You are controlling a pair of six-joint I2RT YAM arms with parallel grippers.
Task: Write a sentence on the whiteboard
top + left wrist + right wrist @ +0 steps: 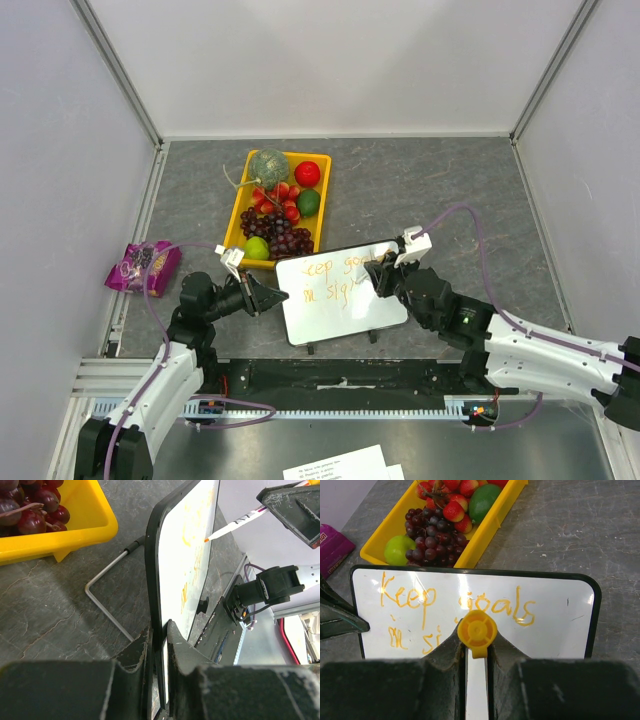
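The whiteboard (345, 300) stands tilted on the table in front of the yellow tray. My left gripper (268, 296) is shut on its left edge; in the left wrist view the fingers (176, 642) pinch the dark frame of the whiteboard (187, 555). My right gripper (383, 272) is shut on a white marker (235, 526), whose orange tip touches the board face. The marker's yellow end cap (476, 630) sits between my right gripper's (476, 647) jaws. The sentence (420, 597) reads "Keep goals" with "in sig" beneath, in orange on the whiteboard (560, 625).
A yellow tray (238, 205) of grapes, strawberries, limes and a melon stands behind the board. A purple snack packet (143, 266) lies at the left wall. The board's wire stand (100, 600) rests on the table. Printed paper sheets (340, 465) lie at the near edge.
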